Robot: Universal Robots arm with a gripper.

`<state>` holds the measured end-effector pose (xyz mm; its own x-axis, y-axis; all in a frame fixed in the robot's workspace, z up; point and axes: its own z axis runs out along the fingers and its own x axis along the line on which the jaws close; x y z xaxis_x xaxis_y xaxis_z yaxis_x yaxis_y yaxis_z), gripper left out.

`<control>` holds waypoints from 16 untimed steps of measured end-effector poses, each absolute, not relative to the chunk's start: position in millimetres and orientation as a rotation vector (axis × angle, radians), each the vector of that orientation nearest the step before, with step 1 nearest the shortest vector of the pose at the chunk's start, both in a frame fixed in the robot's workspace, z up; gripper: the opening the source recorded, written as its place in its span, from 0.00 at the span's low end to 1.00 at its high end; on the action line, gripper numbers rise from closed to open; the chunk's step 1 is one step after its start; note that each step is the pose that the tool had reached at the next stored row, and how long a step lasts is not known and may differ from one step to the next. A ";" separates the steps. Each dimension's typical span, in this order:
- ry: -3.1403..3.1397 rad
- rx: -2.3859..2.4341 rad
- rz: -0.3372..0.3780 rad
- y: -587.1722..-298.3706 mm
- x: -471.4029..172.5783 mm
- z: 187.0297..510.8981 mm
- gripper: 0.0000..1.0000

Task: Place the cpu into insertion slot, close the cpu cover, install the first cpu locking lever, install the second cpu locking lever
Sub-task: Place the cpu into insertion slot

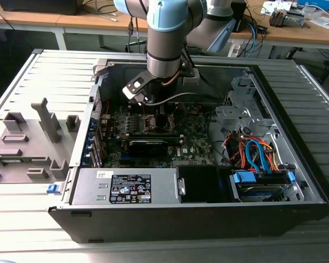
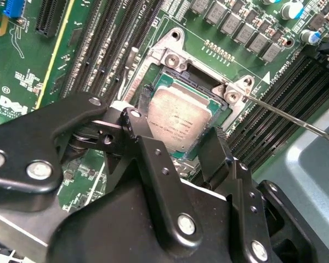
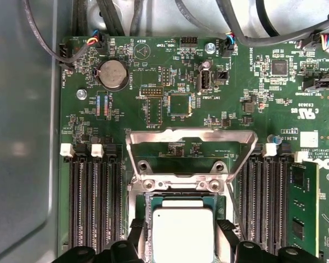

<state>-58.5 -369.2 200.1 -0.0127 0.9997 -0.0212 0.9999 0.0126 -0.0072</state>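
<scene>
End effector (image 2: 175,132) straddles the flat silvery-grey square cpu (image 2: 182,116).

Here's the silvery-grey cpu (image 3: 183,235) on a green circuit board (image 3: 153,71), black gripper (image 2: 177,129), silver cpu cover (image 3: 192,141), pale-blue and grey arm (image 1: 164,22), orange and blue cables (image 1: 256,152).

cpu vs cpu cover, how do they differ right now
The cpu is a solid plate; the cpu cover is a frame with a cut-out centre. The cpu lies flat; the cpu cover is swung open, off it. Both are silvery metal and roughly square.
</scene>
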 end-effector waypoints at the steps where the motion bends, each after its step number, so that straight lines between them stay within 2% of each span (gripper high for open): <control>1: 2.228 2.201 -0.031 -368.6 -58.5 200.0 0.62; 10: 2.227 2.200 -0.029 -368.2 -58.7 208.4 0.62; 11: 2.226 2.200 -0.029 -368.2 -58.8 222.3 0.60; 12: 2.231 2.195 -0.029 -368.5 -58.8 223.7 0.35; 13: 2.292 2.131 -0.029 -370.1 -58.7 223.6 0.17; 14: 2.347 2.069 -0.028 -370.1 -58.7 223.6 0.11; 16: 2.356 2.059 -0.028 -370.3 -58.8 224.4 0.11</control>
<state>-58.8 -370.3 224.4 -0.1336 0.9908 -0.0213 0.9910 0.1335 -0.0055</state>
